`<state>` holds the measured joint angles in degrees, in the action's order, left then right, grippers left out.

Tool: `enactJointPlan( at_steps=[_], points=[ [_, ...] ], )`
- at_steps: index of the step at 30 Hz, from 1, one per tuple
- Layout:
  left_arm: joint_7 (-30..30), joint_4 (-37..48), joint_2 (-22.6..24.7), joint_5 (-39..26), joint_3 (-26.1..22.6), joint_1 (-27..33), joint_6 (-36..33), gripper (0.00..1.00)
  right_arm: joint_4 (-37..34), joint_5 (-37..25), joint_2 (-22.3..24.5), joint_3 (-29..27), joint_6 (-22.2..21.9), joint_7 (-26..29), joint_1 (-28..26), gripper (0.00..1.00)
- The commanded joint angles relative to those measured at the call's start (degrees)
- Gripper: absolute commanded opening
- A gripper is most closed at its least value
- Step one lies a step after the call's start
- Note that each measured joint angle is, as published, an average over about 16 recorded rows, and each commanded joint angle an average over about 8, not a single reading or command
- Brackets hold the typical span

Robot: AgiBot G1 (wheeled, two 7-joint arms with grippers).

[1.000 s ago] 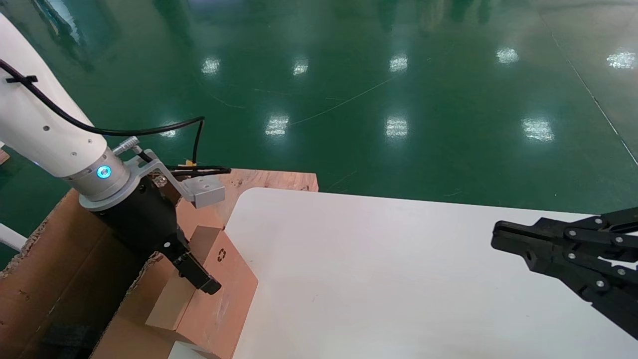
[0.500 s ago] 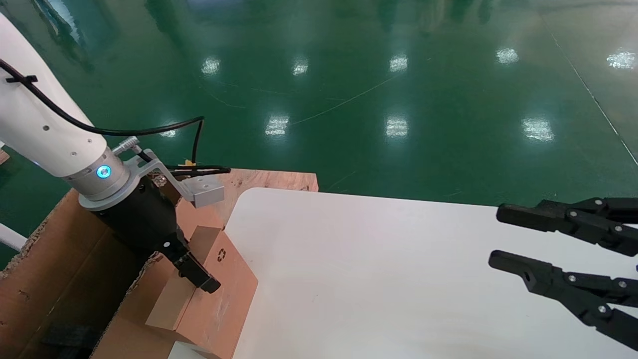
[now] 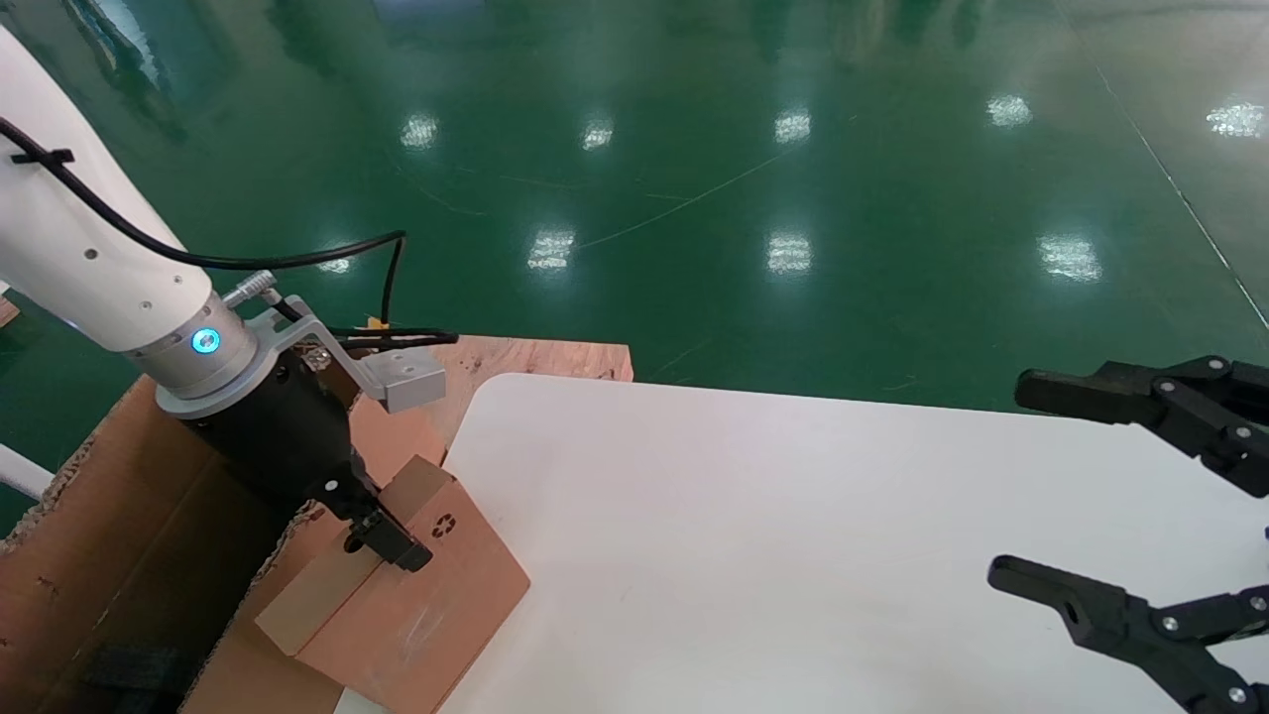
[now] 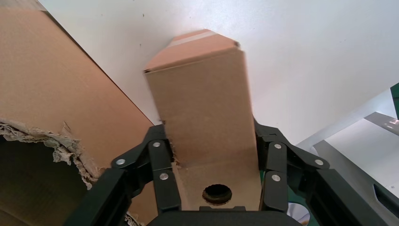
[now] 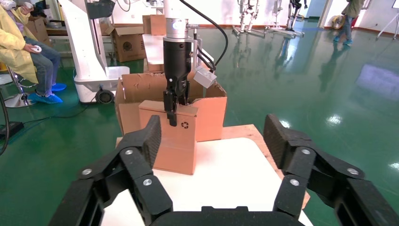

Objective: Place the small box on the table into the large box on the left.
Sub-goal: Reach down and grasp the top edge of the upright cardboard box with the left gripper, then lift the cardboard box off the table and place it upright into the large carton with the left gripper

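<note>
My left gripper (image 3: 387, 540) is shut on the small box (image 3: 397, 605), a smooth brown carton with a recycling symbol, gripped at its upper end. The box hangs tilted at the left edge of the white table (image 3: 753, 535), beside the large box (image 3: 89, 535). In the left wrist view the fingers (image 4: 160, 160) clamp both sides of the small box (image 4: 202, 108) near its round hole, with the large box's ragged flap (image 4: 51, 89) alongside. My right gripper (image 3: 1009, 481) is wide open and empty over the table's right side. Its own view shows the small box (image 5: 171, 143) and large box (image 5: 209, 115) beyond.
A bare wooden board (image 3: 555, 357) juts out behind the table's far left corner. Shiny green floor lies beyond. In the right wrist view a seated person in yellow (image 5: 21, 52), a white robot base (image 5: 91, 52) and more cartons (image 5: 129, 44) stand behind the large box.
My right gripper has gone from shut to wide open. The small box in my left gripper has tilted and swung a little nearer; the left arm has barely moved.
</note>
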<state>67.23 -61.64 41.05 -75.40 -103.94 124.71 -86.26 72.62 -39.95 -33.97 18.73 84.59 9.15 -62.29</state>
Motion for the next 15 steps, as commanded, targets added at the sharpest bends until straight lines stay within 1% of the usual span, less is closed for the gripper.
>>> enactJointPlan(
  at_steps=[1, 8, 15],
  points=[
    [0.06, 0.01, -0.02, 0.03, -0.03, -0.04, -0.07, 0.00, 0.00, 0.00, 0.00, 0.00, 0.00, 0.00, 0.00, 1.00],
    [-1.60, 0.26, 0.74, -0.13, 1.08, 1.18, 1.49, 0.00, -0.01, 0.00, 0.00, 0.01, 0.00, -0.01, -0.01, 1.00],
    [-5.79, 4.36, 4.03, -1.17, 4.05, 5.92, 4.59, 0.00, -0.02, 0.01, 0.00, 0.02, 0.00, -0.01, -0.01, 1.00]
  ],
)
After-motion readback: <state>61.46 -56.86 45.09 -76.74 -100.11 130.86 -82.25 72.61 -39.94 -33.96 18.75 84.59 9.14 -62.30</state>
